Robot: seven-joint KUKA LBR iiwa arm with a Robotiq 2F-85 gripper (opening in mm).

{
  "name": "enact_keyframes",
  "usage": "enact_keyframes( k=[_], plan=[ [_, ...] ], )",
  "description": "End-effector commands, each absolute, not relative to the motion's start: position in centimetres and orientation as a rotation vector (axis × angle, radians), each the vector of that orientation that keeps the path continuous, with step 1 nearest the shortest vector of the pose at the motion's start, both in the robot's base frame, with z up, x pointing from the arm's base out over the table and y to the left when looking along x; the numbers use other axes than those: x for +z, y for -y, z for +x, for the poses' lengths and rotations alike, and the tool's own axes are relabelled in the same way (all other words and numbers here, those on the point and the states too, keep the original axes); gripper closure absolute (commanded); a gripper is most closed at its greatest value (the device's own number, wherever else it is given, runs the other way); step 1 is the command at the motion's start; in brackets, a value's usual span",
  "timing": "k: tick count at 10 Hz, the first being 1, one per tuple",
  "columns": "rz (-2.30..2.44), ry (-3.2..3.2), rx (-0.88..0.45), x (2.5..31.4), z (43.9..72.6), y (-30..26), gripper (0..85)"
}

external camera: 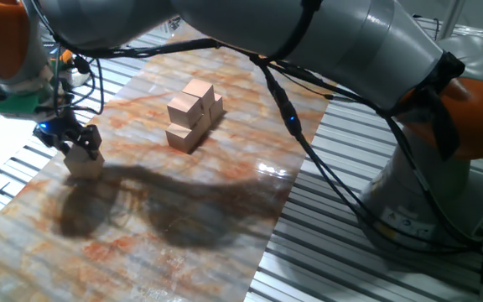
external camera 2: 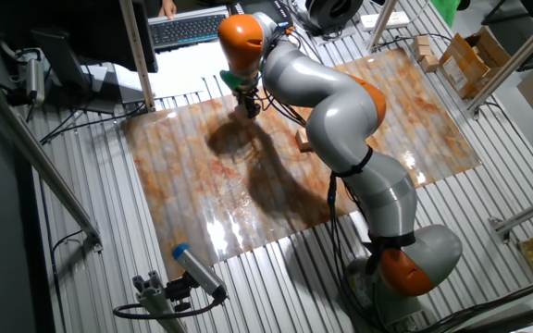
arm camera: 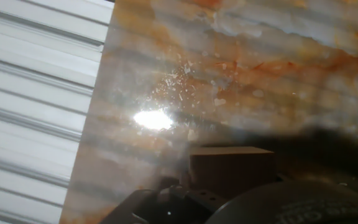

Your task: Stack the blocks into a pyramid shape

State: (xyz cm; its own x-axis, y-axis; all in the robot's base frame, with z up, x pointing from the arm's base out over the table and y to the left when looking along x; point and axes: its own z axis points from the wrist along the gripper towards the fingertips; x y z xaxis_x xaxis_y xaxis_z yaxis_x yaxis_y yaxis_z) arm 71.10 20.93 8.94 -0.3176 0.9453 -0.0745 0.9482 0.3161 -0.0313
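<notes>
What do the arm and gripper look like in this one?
The arm has rounded silver-grey links with orange joint sections. Black cables run loosely along it, strapped on by black bands. The gripper is small and black, with a blue light near it.

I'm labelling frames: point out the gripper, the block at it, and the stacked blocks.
gripper (external camera: 80,152): one fixed view, between its fingertips.
block (external camera: 85,161): one fixed view, front face below the fingers.
stacked blocks (external camera: 193,117): one fixed view, middle of the pile.

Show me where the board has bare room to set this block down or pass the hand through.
The gripper is at a lone block near the marbled board's far-left corner. The wide stretch from that block across to the near-right edge is bare, though shadowed. The only crowded spot is the partial pyramid near the middle of the board, with a wide bare stretch behind it.
</notes>
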Motion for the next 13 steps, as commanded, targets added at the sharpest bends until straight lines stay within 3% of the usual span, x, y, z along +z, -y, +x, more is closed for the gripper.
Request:
enact_keyframes(
  k=[1,6,13],
  plan=[
    [1.803,-2.522,-0.085,9.6,71.1,-20.8,85.0],
    [1.675,-2.61,-0.067,14.6,69.2,-18.7,85.0],
    [0.983,-2.904,-0.089,15.8,65.5,-14.2,85.0]
  ],
)
